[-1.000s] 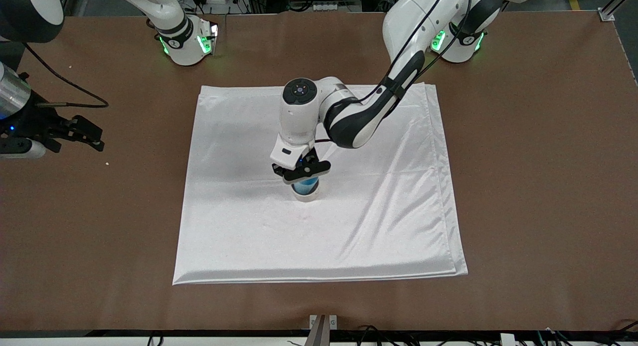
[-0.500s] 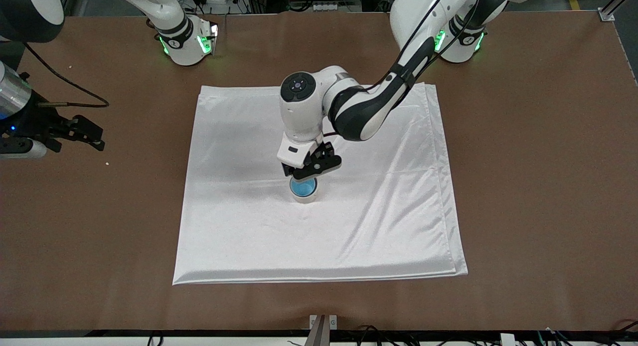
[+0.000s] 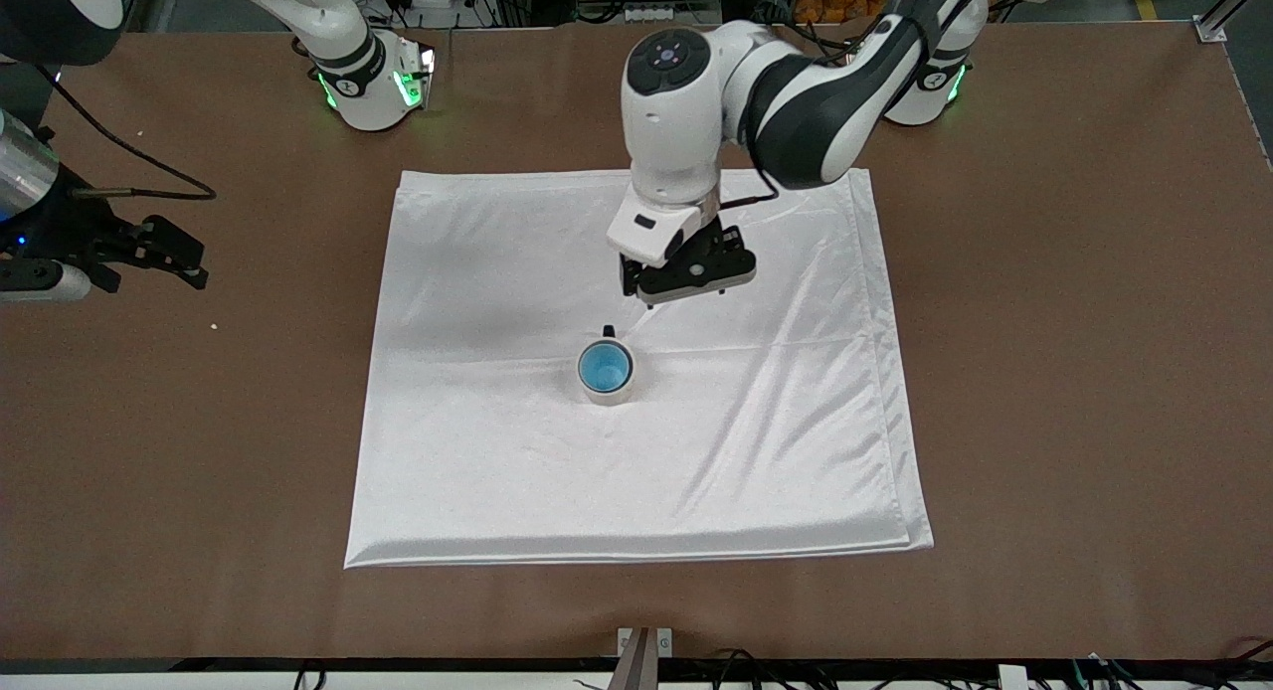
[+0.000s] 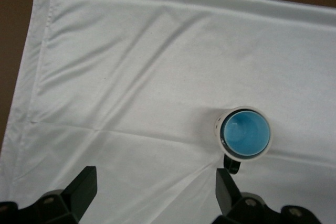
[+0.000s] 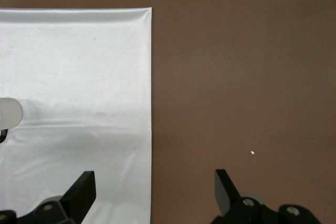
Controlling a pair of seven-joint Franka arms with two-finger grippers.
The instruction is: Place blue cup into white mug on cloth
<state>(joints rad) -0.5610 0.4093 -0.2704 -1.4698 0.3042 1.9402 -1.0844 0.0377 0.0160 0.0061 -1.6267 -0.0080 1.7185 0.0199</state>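
Note:
The blue cup [image 3: 604, 368] sits upright inside the white mug [image 3: 625, 390], near the middle of the cloth [image 3: 696, 451]. The mug's black handle [image 3: 609, 330] points toward the robots' bases. My left gripper [image 3: 686, 278] is open and empty, up in the air over the cloth. In the left wrist view the blue cup [image 4: 245, 133] fills the mug [image 4: 218, 126], off to one side of my left gripper [image 4: 155, 182]. My right gripper [image 3: 164, 259] is open and empty, waiting over bare table at the right arm's end. In the right wrist view it [image 5: 153, 182] hangs over the cloth's edge [image 5: 79, 66].
Bare brown table [image 3: 1074, 372] surrounds the cloth. A small white crumb [image 3: 213, 325] lies on the table near my right gripper and shows in the right wrist view [image 5: 252, 153]. A black cable [image 3: 149, 178] trails by the right arm. The cloth has a doubled edge [image 3: 900, 392].
My left gripper let go of the blue cup, which stays in the mug. It rose and drew back toward the robots' bases. The right arm has moved slightly.

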